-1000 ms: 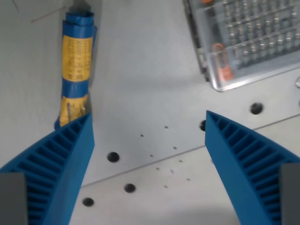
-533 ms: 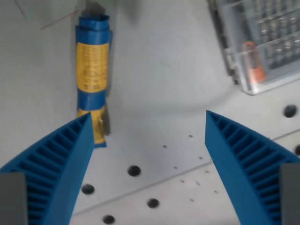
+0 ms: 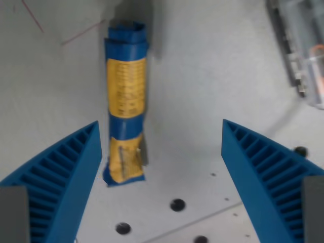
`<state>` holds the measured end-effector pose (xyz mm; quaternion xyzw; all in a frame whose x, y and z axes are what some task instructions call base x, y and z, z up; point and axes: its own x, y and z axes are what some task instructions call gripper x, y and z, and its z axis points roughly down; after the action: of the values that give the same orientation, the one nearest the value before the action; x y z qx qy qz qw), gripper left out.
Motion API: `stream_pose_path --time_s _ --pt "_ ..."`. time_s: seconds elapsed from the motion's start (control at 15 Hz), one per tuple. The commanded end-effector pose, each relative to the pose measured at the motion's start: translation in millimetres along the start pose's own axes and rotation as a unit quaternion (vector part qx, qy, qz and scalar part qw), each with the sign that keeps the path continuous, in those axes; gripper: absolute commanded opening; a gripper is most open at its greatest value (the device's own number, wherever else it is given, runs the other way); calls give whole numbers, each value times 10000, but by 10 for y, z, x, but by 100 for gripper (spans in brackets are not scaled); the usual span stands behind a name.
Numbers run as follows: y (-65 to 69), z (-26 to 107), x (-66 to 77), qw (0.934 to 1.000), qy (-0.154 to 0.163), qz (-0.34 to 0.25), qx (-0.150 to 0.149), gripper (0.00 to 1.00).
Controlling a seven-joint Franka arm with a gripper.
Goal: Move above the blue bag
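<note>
Item: rolled blue bag (image 3: 125, 104), 1 piece, wrapped with yellow printed label. Lying flat on the grey desk (image 3: 202, 91), long axis running from the top of the wrist view down toward the lower left-centre. Lower end just beside the inner edge of the finger at the wrist view's left; upper end near the top edge of the frame.

Risks, as judged:
- Off-centre arrival. Roll sits left of the midline between the 2 fingers; stopping here would leave the hand above bare desk rather than above the bag.
- Overshoot sideways. Picture soft and blurred, suggesting camera motion; excess travel could carry the roll toward the right finger.
- Premature descent. Left fingertip close to the roll's lower end; dropping now could nudge or pinch the loose flap there.
- Clear plastic case (image 3: 304, 55) at the wrist view's right edge, well apart from the bag; low risk unless motion reverses.

Hand (image 3: 161, 124): 2 blue ribbed fingers spread wide, nothing between them but desk and part of the roll below. Holding nothing, no contact visible.

Also noted: several dark round holes (image 3: 177, 204) in the desk, lower centre.
</note>
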<state>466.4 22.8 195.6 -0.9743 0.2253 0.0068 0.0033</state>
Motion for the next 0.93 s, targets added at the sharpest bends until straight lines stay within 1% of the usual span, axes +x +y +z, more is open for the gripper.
stream_pose_path --time_s 0.07,0.33,0.53,0.93 --pt "-75 100 -51 9981 408 463 53 100" --pt "-166 234 -67 9978 431 500 10 100" --pt "-216 311 -76 9977 452 502 -29 100" --pt "-275 389 -92 9978 452 469 -100 100"
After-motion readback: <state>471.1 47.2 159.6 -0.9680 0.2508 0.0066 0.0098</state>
